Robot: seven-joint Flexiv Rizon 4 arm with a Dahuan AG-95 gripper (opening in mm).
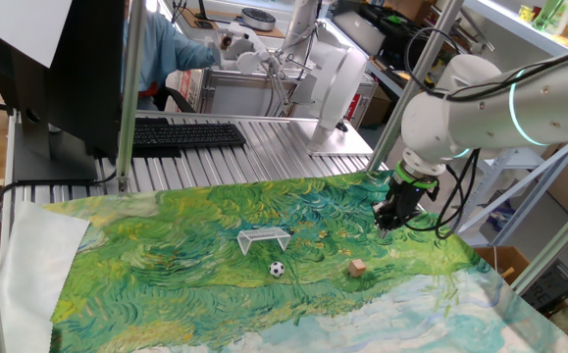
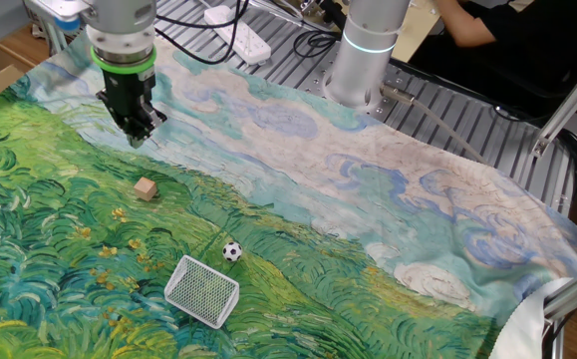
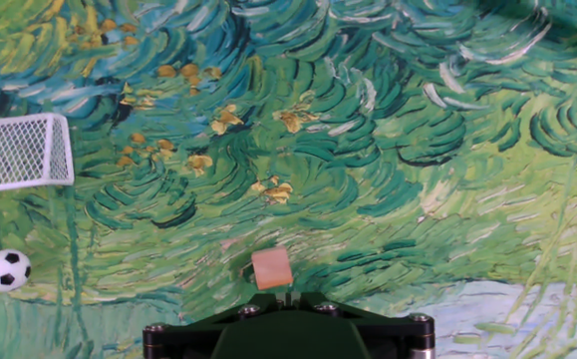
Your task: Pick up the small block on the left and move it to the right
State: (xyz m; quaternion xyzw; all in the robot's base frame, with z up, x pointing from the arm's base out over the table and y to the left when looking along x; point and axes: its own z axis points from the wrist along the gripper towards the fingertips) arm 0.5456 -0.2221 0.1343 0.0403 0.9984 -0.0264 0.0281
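My pincer (image 2: 137,130) points straight down above the painted cloth (image 1: 185,245) covering the surface, its fingers pressed together and pinching nothing. The small block (image 2: 146,187), a tan cube, rests on the cloth near the pincer but apart from it; in the hand view I see it (image 3: 271,268) just ahead of the hand's housing. The miniature soccer ball (image 2: 231,251) lies beyond the block, with the white goal frame (image 2: 202,291) close by.

No readable text, labels, brands or numbers on anything in any view.
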